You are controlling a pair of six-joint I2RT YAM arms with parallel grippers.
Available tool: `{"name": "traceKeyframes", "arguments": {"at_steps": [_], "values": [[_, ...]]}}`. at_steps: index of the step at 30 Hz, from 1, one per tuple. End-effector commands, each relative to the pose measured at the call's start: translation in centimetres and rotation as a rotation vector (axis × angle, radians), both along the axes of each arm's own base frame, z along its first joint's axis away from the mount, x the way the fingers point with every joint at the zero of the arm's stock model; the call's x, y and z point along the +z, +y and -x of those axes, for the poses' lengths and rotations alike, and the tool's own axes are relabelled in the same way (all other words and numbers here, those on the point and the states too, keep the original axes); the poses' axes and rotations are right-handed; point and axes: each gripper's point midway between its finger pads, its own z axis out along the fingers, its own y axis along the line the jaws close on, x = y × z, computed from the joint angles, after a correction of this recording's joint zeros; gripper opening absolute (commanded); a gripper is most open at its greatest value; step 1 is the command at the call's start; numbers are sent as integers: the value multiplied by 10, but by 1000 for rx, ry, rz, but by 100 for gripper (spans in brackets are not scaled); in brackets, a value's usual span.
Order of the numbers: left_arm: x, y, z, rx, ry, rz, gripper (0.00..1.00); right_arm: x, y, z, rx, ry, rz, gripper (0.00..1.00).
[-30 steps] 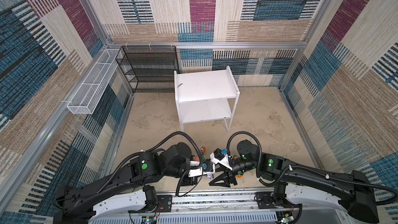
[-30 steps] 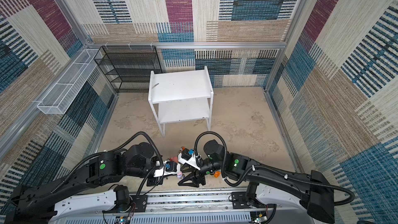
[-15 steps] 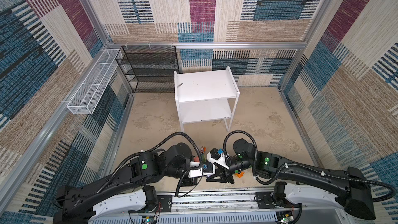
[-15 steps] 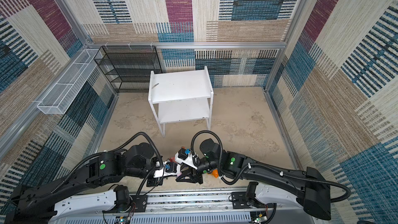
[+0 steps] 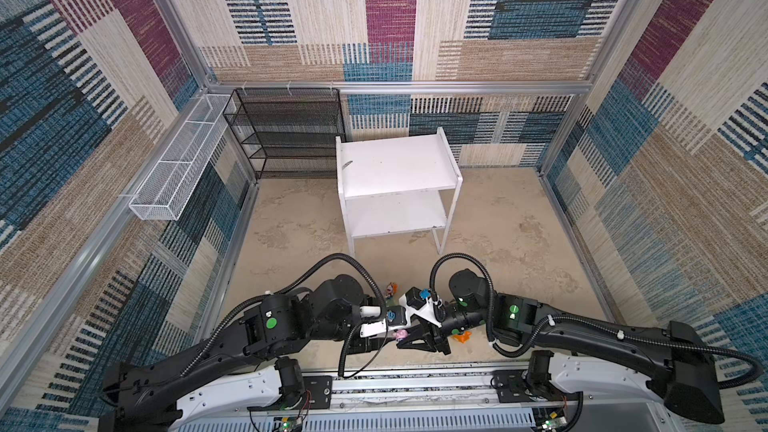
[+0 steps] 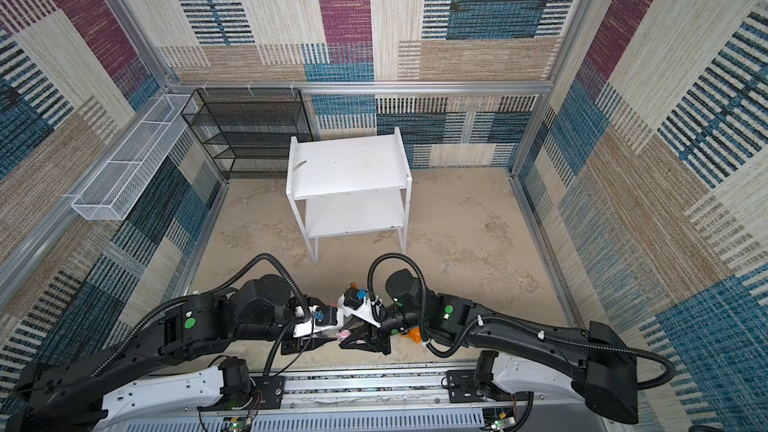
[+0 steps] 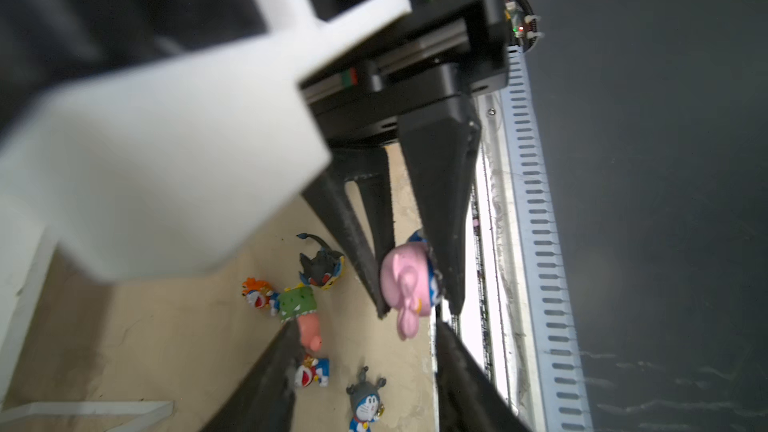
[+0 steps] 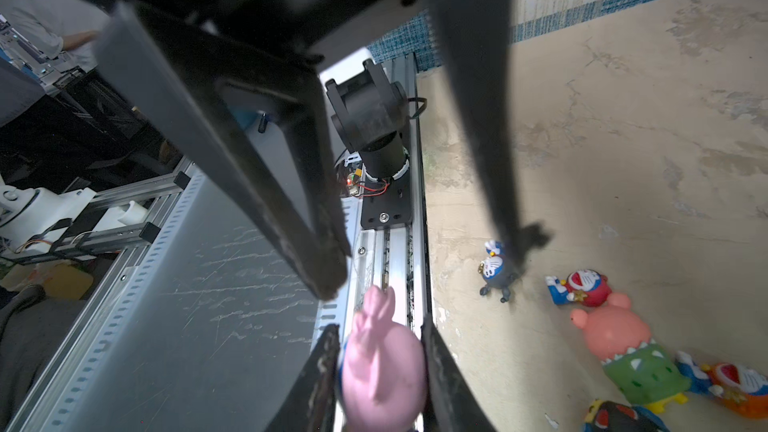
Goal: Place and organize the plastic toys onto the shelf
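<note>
the right gripper (image 8: 380, 326) is pinching the pink bunny toy (image 8: 382, 371) by its round head, up in the air by the front rail. the left gripper (image 8: 424, 272) is spread wide around it and looks not to touch it. the white shelf (image 5: 395, 164) is well apart, with 0 toys on it. a pink-and-green toy (image 8: 615, 334) lies on the floor.

i think the smooth head could slip out, or a left finger could bump it when backing off. then it might drop on the rail.

1 second ago the left one was shut tight and the right one was wider.
</note>
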Motion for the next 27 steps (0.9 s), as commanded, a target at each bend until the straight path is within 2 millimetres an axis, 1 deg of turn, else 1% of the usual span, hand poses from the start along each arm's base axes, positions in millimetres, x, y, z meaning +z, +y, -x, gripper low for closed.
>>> {"name": "traceKeyframes", "arguments": {"at_steps": [1,2,5,6,7,9,10,12,16,19,20,24,27], "values": [[4,18,-17,153,-28,19,72,19,11,-25,-82,-88,-110,23],[6,23,-17,174,-25,32,73,20,14,-33,-103,-105,-125,22],[7,37,-19,251,-12,65,86,31,23,-56,-160,-163,-188,23],[6,41,-20,272,-11,74,90,35,26,-63,-176,-182,-203,23],[6,45,-22,296,-12,89,99,36,29,-75,-213,-204,-210,23],[6,49,-25,334,-21,120,99,39,35,-95,-259,-238,-217,23],[8,52,-31,366,-42,135,99,39,38,-106,-288,-252,-221,23],[14,59,-42,434,-84,152,99,42,42,-120,-313,-281,-248,23],[22,70,-52,497,-140,175,99,46,49,-138,-333,-363,-302,23],[28,77,-58,534,-162,208,99,42,54,-160,-360,-396,-306,23],[30,79,-59,541,-166,219,99,42,55,-166,-365,-403,-316,23],[32,84,-61,556,-165,253,99,48,53,-179,-392,-472,-388,23],[34,85,-60,554,-158,267,99,44,54,-195,-414,-451,-390,23]]}}
